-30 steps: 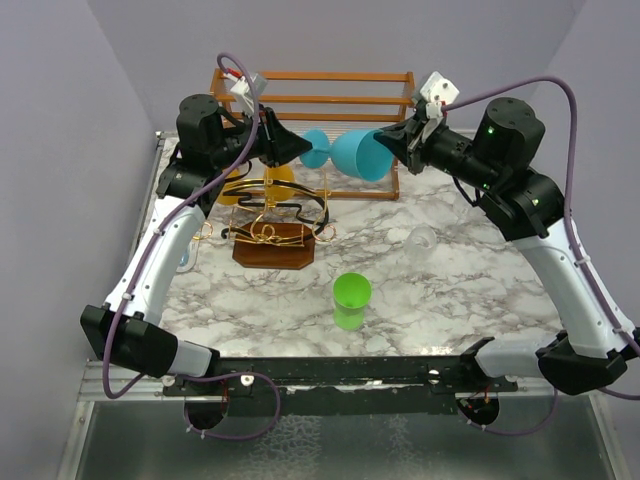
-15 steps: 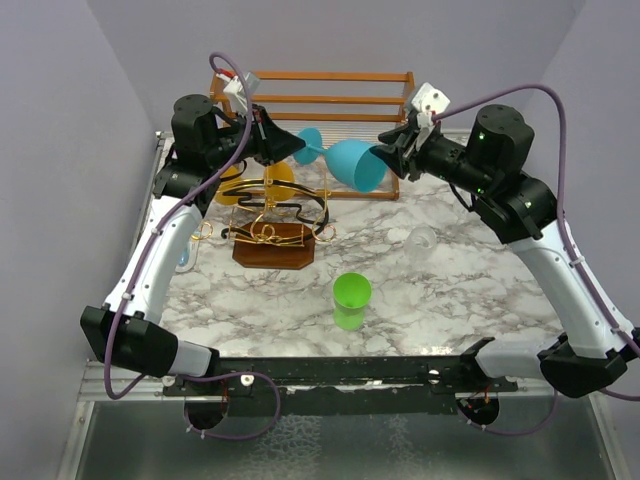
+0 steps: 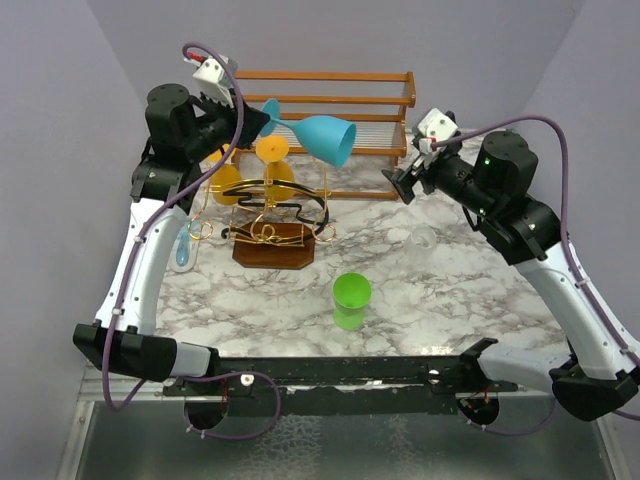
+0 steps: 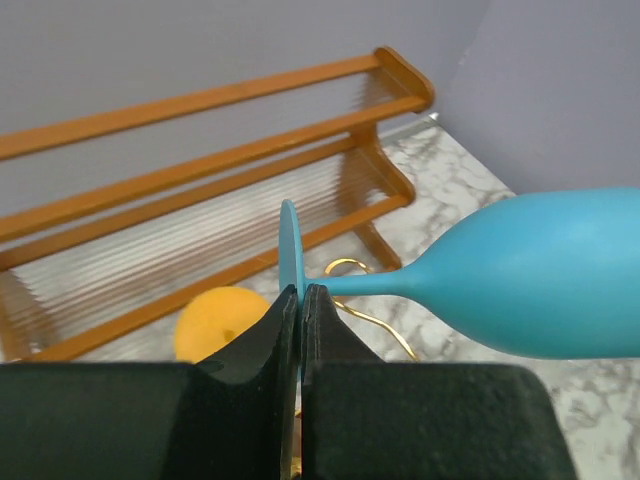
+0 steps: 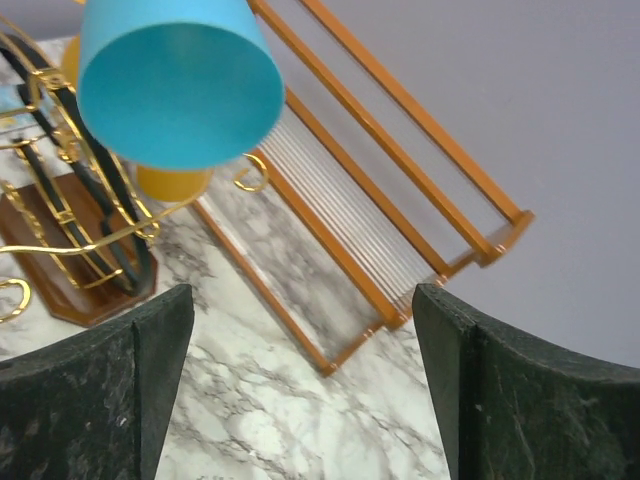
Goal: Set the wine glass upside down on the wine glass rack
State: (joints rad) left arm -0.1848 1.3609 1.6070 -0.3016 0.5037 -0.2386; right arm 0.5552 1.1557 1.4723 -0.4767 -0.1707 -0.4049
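Observation:
The blue wine glass (image 3: 322,138) hangs in the air on its side, above and behind the wine glass rack (image 3: 272,212), a gold and black wire stand on a dark wooden base (image 3: 272,250). My left gripper (image 3: 262,115) is shut on the glass's flat foot (image 4: 291,245), with the bowl (image 4: 545,272) pointing right. An orange glass (image 3: 271,152) hangs on the rack. My right gripper (image 3: 403,181) is open and empty, off to the right of the bowl. Its wrist view looks into the blue glass's open mouth (image 5: 178,88), with the rack (image 5: 85,215) below it.
A two-tier orange-brown wooden shelf (image 3: 345,100) stands at the back of the marble table (image 3: 460,290). A green cup (image 3: 351,300) stands near the front middle. A small clear glass (image 3: 421,238) sits to the right, and a clear object (image 3: 186,255) lies at the left edge.
My right gripper opened, let go of the blue glass's bowl and drew back to the right. My left gripper, shut on the foot, carried the glass up and to the left.

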